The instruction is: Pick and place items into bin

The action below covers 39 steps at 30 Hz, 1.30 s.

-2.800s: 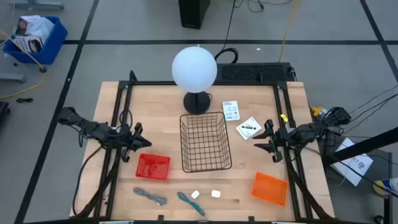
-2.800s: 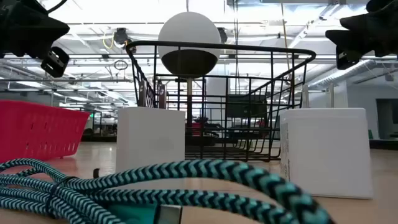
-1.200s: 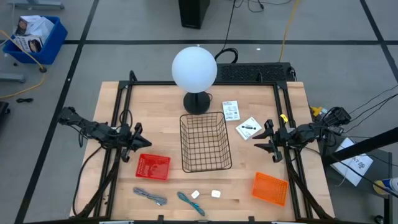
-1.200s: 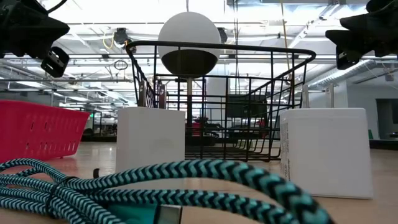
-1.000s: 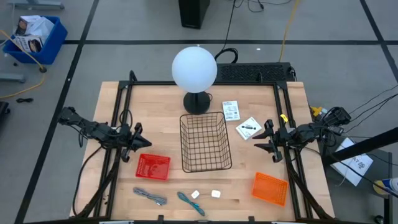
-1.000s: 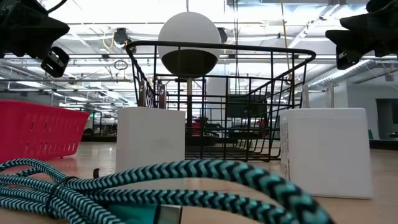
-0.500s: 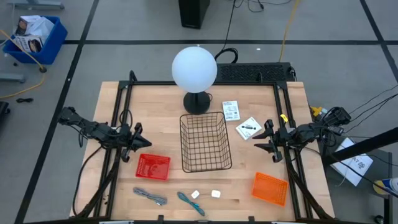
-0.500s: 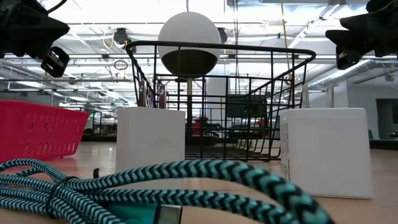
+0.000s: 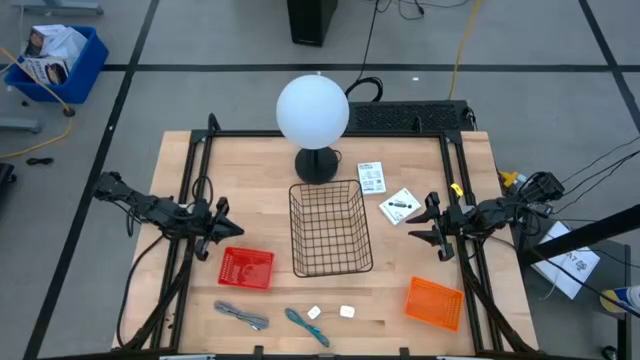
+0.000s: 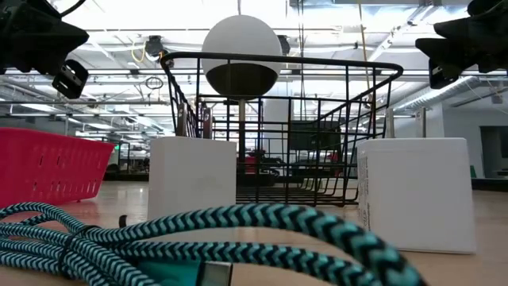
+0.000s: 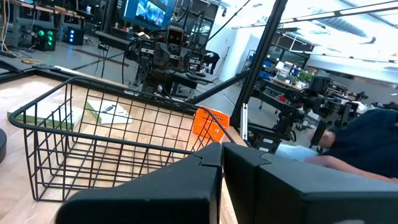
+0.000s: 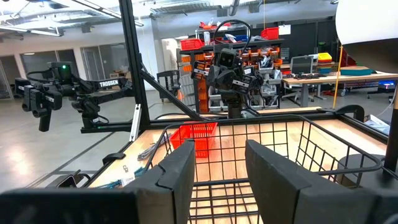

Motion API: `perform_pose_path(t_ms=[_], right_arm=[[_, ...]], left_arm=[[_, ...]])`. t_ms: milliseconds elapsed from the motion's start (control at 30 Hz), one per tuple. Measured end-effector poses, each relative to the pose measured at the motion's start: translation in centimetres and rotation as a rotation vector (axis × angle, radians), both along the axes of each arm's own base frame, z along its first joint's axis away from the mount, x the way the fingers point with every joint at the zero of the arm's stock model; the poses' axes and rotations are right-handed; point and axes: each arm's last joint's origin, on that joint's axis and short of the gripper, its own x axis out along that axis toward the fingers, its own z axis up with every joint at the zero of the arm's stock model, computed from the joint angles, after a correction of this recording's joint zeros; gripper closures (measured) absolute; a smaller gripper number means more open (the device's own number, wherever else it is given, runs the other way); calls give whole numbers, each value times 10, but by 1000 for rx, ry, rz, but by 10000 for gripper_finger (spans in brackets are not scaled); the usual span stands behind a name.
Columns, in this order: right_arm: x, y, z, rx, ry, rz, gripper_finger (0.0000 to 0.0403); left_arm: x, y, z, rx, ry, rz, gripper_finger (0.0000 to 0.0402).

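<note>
The black wire bin (image 9: 330, 230) stands mid-table. The items lie loose on the wood: two white blocks (image 9: 313, 312) (image 9: 347, 312), a grey cord piece (image 9: 241, 315) and a teal one (image 9: 305, 325) along the near edge. Two flat white packets (image 9: 371, 177) (image 9: 399, 206) lie right of the bin. My left gripper (image 9: 222, 232) hovers shut left of the bin, above a red basket's far edge. My right gripper (image 9: 432, 225) hovers open to the bin's right, beside the packets. Both point level toward the bin, and neither holds anything.
A lamp with a white globe (image 9: 313, 110) stands on a black base behind the bin. A red basket (image 9: 246, 267) sits left of the bin and an orange one (image 9: 434, 302) at the near right. A black frame (image 9: 450, 160) runs along the table's sides.
</note>
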Motion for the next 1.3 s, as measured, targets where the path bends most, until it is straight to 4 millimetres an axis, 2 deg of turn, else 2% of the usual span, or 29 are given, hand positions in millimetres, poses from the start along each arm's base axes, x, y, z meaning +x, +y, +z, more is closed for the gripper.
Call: perform_pose_path(t_ms=[967,1067,1300], right_arm=[[0,0,0,1,-2,-1,271],[-1,0,5,-4,-50,-5,271],[-8,-4,29,68,-293,-24,271]], left_arm=[[0,0,0,0,0,0,385],[0,0,0,0,0,0,385],[0,0,0,0,0,0,385]])
